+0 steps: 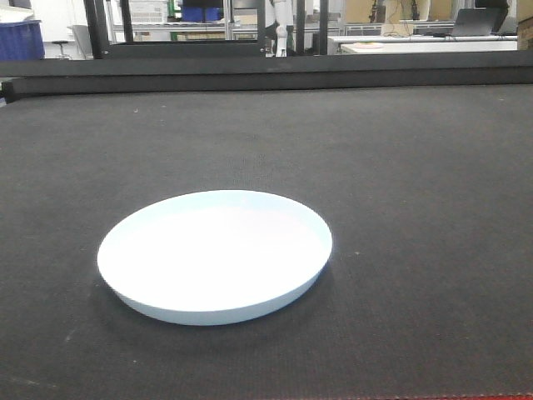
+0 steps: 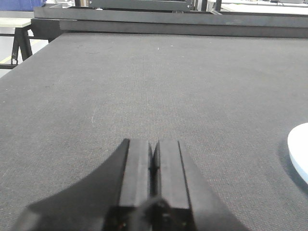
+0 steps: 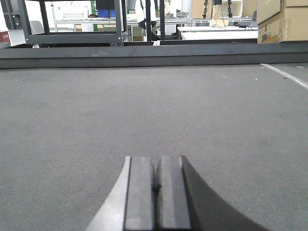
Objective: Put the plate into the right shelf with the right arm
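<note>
While the plain round white shallow plate (image 1: 215,254) lies flat on the black textured worktop (image 1: 416,167), it occupies the lower middle of the front view, a little left of centre. Its low glossy rim slopes outward, shows a faint bluish tint along the near edge, and nothing touches it. A raised dark rail (image 1: 266,79) runs across the far edge of the worktop, in the upper part of that frame. Beyond it, a blue plastic bin (image 1: 18,40) shows at the upper left.

At the bottom centre of the left wrist view, the black left claw (image 2: 153,163) has its two flat fingers pressed together with nothing between them, well above the dark cloth surface. Only a thin sliver of the plate's rim shows there, at the lower right edge of the frame, well apart from the fingertips.

At the bottom centre of the right wrist view, the black right claw (image 3: 157,185) is likewise drawn tight, its fingers meeting and gripping nothing. Bare worktop stretches ahead of it to the rail. Brown cardboard boxes (image 3: 281,19) stand in the upper right corner of that frame.
</note>
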